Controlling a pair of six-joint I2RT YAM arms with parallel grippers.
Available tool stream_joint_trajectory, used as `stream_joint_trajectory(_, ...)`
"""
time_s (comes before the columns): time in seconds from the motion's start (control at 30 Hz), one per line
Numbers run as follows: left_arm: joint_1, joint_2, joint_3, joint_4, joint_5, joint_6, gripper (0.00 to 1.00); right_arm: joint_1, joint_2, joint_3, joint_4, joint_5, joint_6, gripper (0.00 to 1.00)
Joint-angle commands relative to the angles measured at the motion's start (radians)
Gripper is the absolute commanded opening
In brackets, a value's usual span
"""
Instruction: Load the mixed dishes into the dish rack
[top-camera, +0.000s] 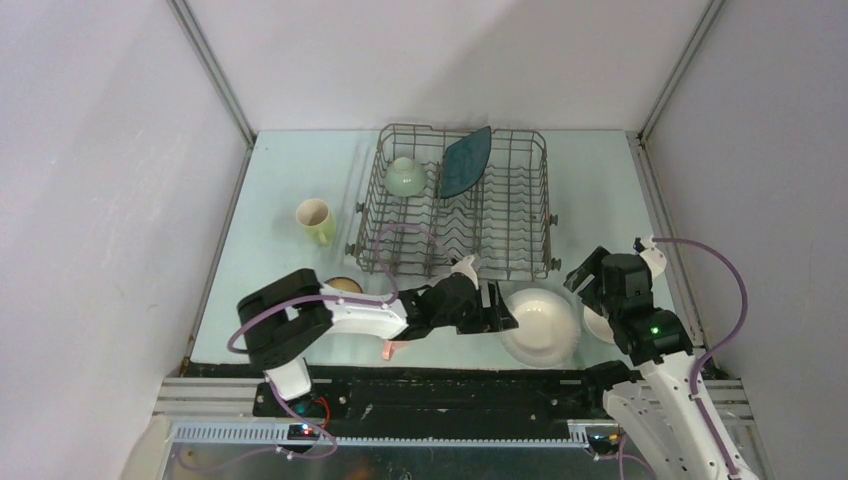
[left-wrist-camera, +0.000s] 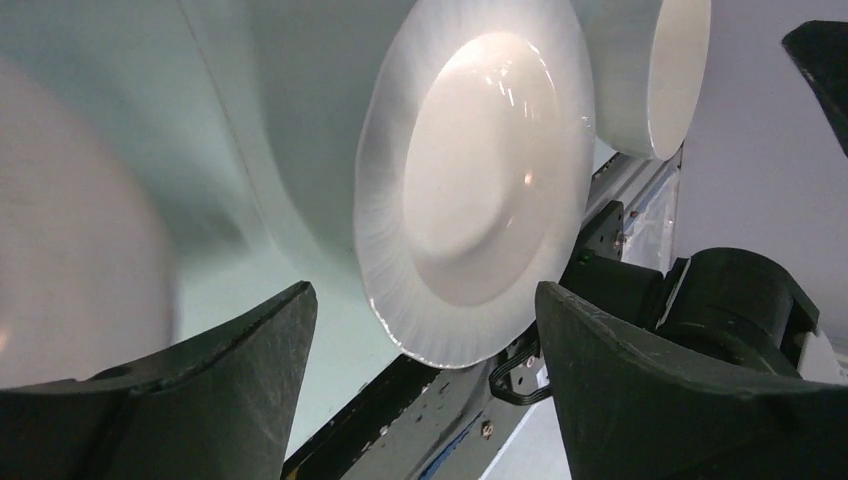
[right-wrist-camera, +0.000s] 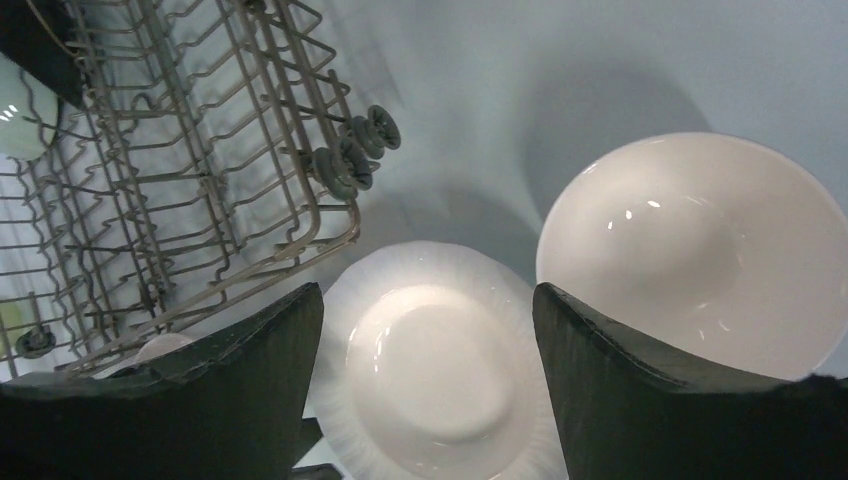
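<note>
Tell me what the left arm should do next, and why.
Probably ease the left gripper forward onto the rim of the white round plate: its jaws stand open and empty, and the plate lies flat just ahead, outside the dish rack.

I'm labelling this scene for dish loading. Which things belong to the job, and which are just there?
Job: dish rack, dark teal plate, pale green bowl, yellow-green mug, brown bowl, white plate, white bowl.
Just there: table, enclosure walls.
</note>
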Motion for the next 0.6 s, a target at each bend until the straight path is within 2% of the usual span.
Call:
stream_joint_trajectory(0.0, -0.02, 0.055, 0.067, 0.093, -0.026, -0.093, 0.87, -0.008, -0.029, 0.026, 0.051, -0.051, -0.033, 0.79)
stream_joint_trajectory(0.2, -0.026, 0.132, 0.116, 0.123, 0.014, -0.116, 0.8, -0.015, -0.053, 0.013, 0.056, -0.053, -0.048, 0.79)
stream_joint_trajectory(0.3, -0.03, 0.175, 0.132, 0.143, 0.039, -0.134, 0.69, -0.021, -0.062, 0.009, 0.055, -0.059, -0.052, 0.78)
stream_joint_trajectory(0.37, -0.03, 0.18, 0.123, 0.158, 0.035, -0.142, 0.56, -0.024, -0.068, 0.008, 0.057, -0.064, -0.054, 0.78)
stream_joint_trajectory(0.43, -0.03, 0.172, 0.107, 0.169, 0.011, -0.145, 0.38, -0.028, -0.073, 0.008, 0.06, -0.073, -0.057, 0.77)
stream_joint_trajectory(0.47, -0.03, 0.163, 0.092, 0.183, -0.003, -0.147, 0.25, -0.03, -0.078, 0.008, 0.06, -0.075, -0.057, 0.77)
stream_joint_trajectory(0.53, -0.03, 0.145, 0.072, 0.195, -0.021, -0.152, 0.12, -0.033, -0.083, 0.008, 0.059, -0.08, -0.055, 0.77)
stream_joint_trajectory(0.57, -0.03, 0.139, 0.069, 0.192, -0.024, -0.143, 0.1, -0.033, -0.086, 0.008, 0.059, -0.081, -0.055, 0.77)
